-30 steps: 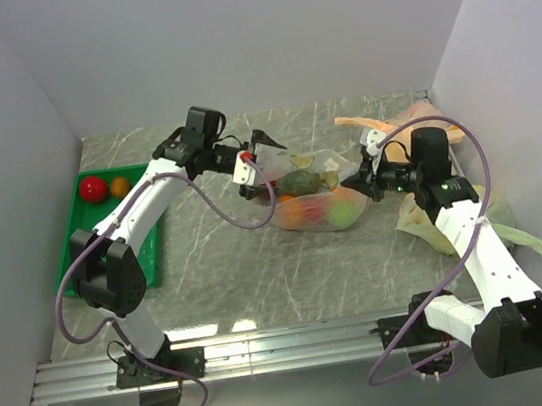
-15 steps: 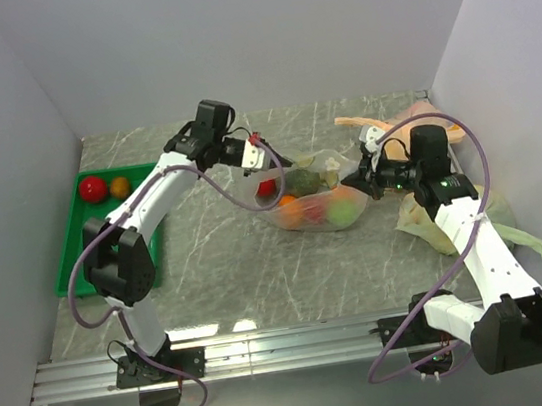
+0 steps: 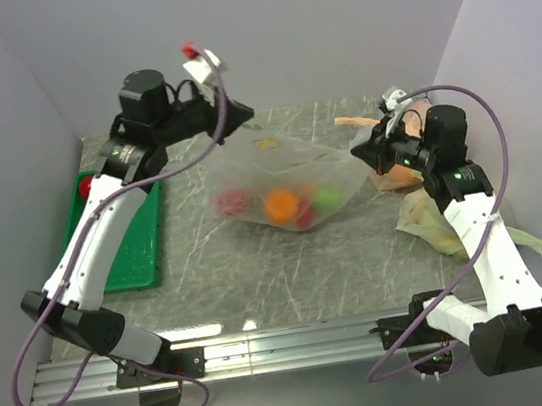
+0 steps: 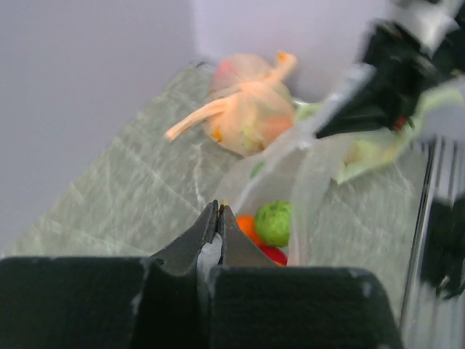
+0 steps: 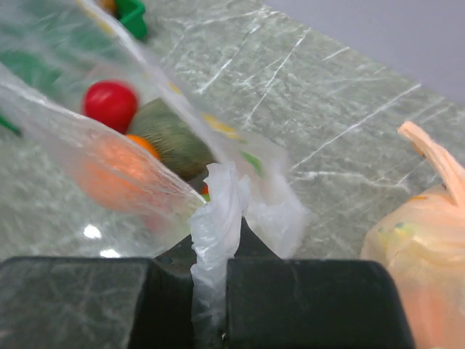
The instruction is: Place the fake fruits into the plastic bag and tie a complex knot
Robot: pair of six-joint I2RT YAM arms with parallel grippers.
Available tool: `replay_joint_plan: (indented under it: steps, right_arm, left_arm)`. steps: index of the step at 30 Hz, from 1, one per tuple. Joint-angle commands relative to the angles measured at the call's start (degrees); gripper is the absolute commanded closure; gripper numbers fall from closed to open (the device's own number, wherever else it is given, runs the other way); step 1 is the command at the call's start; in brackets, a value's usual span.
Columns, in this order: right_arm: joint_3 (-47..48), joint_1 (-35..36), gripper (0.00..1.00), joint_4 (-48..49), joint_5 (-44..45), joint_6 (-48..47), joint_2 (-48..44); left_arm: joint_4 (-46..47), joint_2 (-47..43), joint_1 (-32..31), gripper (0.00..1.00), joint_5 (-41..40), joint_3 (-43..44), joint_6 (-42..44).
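The clear plastic bag (image 3: 280, 161) hangs stretched between my two grippers above the table. Inside it lie the fake fruits: a red one (image 3: 233, 203), an orange one (image 3: 281, 205) and a light green one (image 3: 326, 198). My left gripper (image 3: 244, 119) is raised at the back and shut on the bag's left handle, a strip of plastic pinched in the left gripper (image 4: 216, 212). My right gripper (image 3: 362, 157) is shut on the right handle (image 5: 218, 211). The right wrist view shows a red fruit (image 5: 110, 105), a dull green one (image 5: 171, 138) and an orange one (image 5: 109, 171) through the film.
A green tray (image 3: 147, 251) lies at the left, with a red ball (image 3: 84, 186) half hidden behind my left arm. An orange-tinted bag (image 3: 403, 174) sits under my right gripper by the right wall. A pale green bag (image 3: 456, 222) lies nearer the front.
My left gripper was open at the bag's mouth, then shut on the handle and swung up and back. The bag lifted and stretched out, and the fruits rolled left inside.
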Motion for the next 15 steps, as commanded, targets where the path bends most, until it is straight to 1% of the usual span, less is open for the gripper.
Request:
replay_joint_plan:
  steps: [1, 2, 3, 4, 6, 7, 9, 10, 11, 12, 13, 14, 15]
  right_arm:
    - [1.0, -1.2, 1.0, 0.1, 2.5, 9.5, -0.9]
    - [0.6, -1.2, 1.0, 0.2, 2.5, 10.3, -0.8]
    - [-0.3, -1.2, 1.0, 0.3, 2.5, 11.0, -0.4]
    - [-0.8, -3.1, 1.0, 0.3, 2.6, 11.2, 0.3]
    - [-2.2, -3.5, 1.0, 1.1, 2.3, 14.0, 1.2]
    - [-2.6, -3.6, 1.0, 1.2, 1.9, 15.3, 2.2]
    - [-4.1, -3.6, 1.0, 1.7, 1.9, 17.1, 3.0]
    - [-4.8, -3.7, 1.0, 1.9, 2.2, 19.1, 3.5]
    - [-5.4, -3.7, 1.0, 1.9, 2.5, 19.9, 3.6]
    - [-6.5, -3.6, 1.0, 1.8, 3.2, 20.4, 3.6]
    - [-7.2, -3.6, 1.0, 1.4, 3.7, 20.5, 3.2]
    - [-7.9, -3.6, 1.0, 1.2, 4.3, 20.5, 2.6]
    - [-9.1, -3.6, 1.0, 0.8, 5.2, 20.3, 2.1]
  left_arm:
    - [-9.0, -0.7, 4.9, 1.0, -15.4, -4.1, -19.2]
    - [-9.1, -1.3, 6.6, 1.0, -15.4, -6.8, -20.9]
    - [-8.6, -2.7, 9.9, 1.0, -14.4, -9.7, -22.0]
    - [-7.8, -3.7, 11.4, 1.0, -13.7, -15.9, -22.7]
    - [-4.4, -7.9, 14.6, 1.0, -11.9, -22.9, -21.7]
    - [-0.2, -9.7, 15.1, 1.0, -9.9, -29.9, -19.5]
    - [1.4, -13.3, 15.6, 1.0, -6.2, -35.2, -15.0]
    - [0.9, -14.3, 15.6, 1.0, -1.8, -38.8, -10.7]
    - [0.7, -16.1, 15.7, 1.0, -0.4, -40.4, -8.8]
    - [0.4, -17.3, 15.6, 1.0, 0.8, -43.4, -5.2]
    - [0.8, -18.7, 15.6, 1.0, 1.7, -44.8, -4.1]
    - [1.6, -21.8, 15.6, 1.0, 1.0, -46.2, -4.1]
    - [2.2, -23.3, 15.6, 1.0, 0.2, -48.8, -1.4]
